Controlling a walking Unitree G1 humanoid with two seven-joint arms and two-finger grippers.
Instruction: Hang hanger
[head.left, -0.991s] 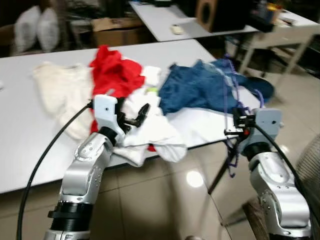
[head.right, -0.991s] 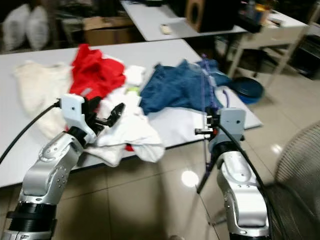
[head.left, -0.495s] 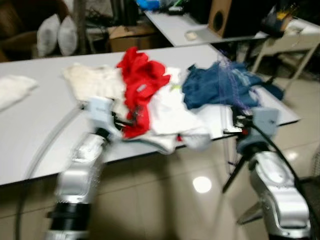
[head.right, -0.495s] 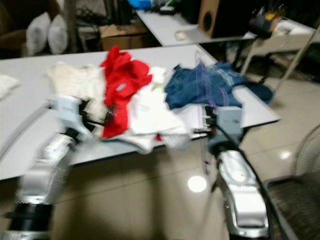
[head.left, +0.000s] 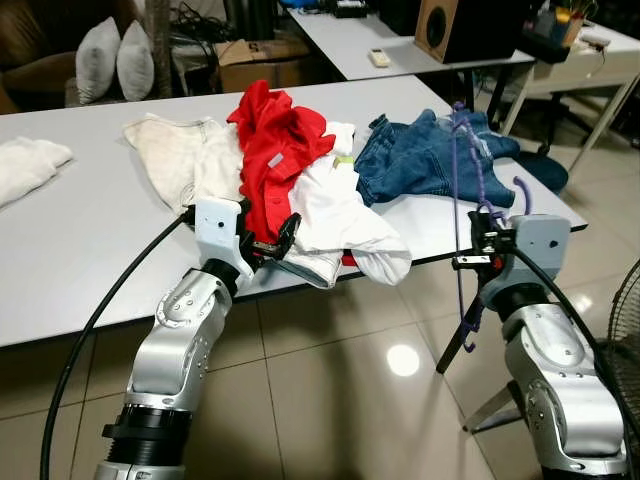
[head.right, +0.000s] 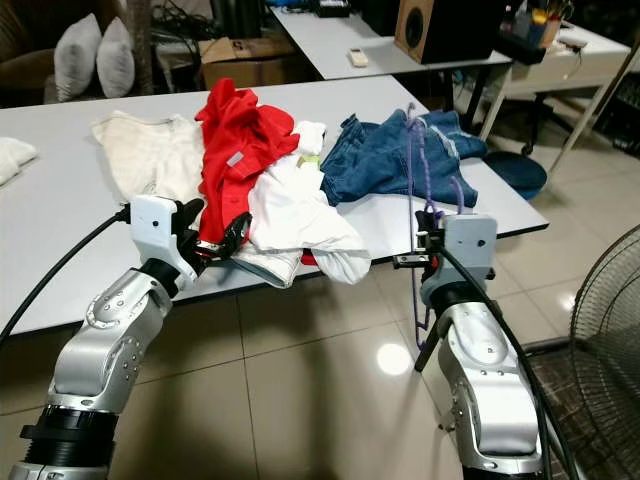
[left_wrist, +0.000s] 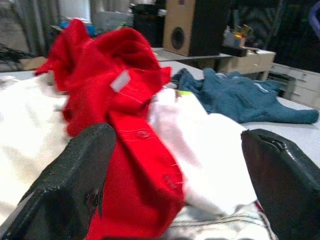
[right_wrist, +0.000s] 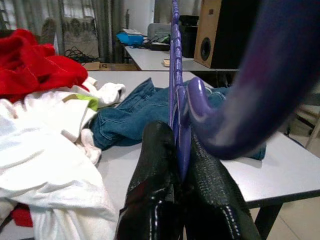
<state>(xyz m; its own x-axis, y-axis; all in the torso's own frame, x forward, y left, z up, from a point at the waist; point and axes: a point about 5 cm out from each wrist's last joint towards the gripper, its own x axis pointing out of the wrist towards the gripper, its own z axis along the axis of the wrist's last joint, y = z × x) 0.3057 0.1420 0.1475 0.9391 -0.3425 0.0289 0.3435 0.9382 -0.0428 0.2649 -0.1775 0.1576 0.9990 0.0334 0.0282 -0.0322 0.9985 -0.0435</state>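
Before the white table (head.left: 90, 250) heaped with clothes (head.left: 300, 170), our right gripper (head.left: 478, 245) pinches the purple hanger (head.left: 459, 190) upright, stiff and seemingly light, while our left gripper (head.left: 272, 240) gapes empty.

a lived-in room: long white tables (head.left: 90, 230), clothes heap (head.left: 300, 170), speaker (head.left: 455, 28), cushions (head.left: 115, 60)

Purple hanger (head.left: 462, 190). Red garment (head.left: 275, 150), white shirt (head.left: 340, 215), blue jeans (head.left: 420, 160), cream cloth (head.left: 175, 150) on pale grey desk (head.left: 70, 250). Black fingers (right_wrist: 155, 200).
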